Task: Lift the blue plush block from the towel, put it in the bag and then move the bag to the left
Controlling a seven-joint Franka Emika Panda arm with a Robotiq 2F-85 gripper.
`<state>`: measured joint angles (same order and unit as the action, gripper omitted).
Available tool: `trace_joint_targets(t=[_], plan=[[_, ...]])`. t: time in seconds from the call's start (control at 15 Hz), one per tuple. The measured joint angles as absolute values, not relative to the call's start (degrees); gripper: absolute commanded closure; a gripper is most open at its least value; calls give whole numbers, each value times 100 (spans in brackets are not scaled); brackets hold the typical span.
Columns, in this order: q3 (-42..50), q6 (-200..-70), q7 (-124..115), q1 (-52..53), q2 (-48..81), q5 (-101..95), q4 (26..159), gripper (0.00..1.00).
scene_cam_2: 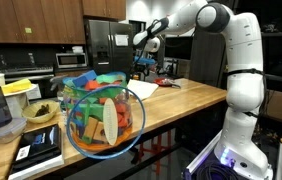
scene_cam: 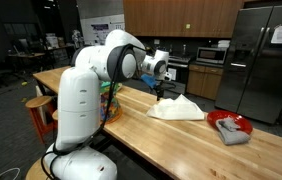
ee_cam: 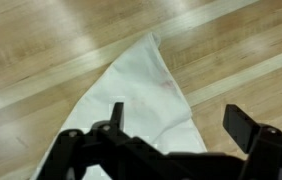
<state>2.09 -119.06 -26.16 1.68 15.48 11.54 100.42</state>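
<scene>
The black fingers (ee_cam: 243,125) hang spread wide and empty over the towel (ee_cam: 139,95), a smooth white cloth tapering to a point on the striped wooden counter (ee_cam: 41,60); the clear, rounded plastic bag (scene_cam_2: 101,118) (blocky coloured pieces inside) stands well apart; the blue plush block I cannot make out.

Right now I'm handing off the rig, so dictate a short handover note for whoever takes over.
The gripper is open and empty, hovering over a corner of the towel.
The towel lies on the wooden table.
The bag stands upright, full of coloured pieces, apart from the towel.
I cannot pick out the block in any view, so locate it first.
Done: nothing I can confirm.
Left: grasp the block, drop it in the bag, move the bag left.
</scene>
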Motion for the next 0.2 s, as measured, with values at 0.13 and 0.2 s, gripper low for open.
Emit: trace_joint_targets(t=[0.13,0.2], plan=[[257,-11907,-2517,102,1548,1150,10054,0],[264,-11907,-2500,82,1548,1150,10057,0]])
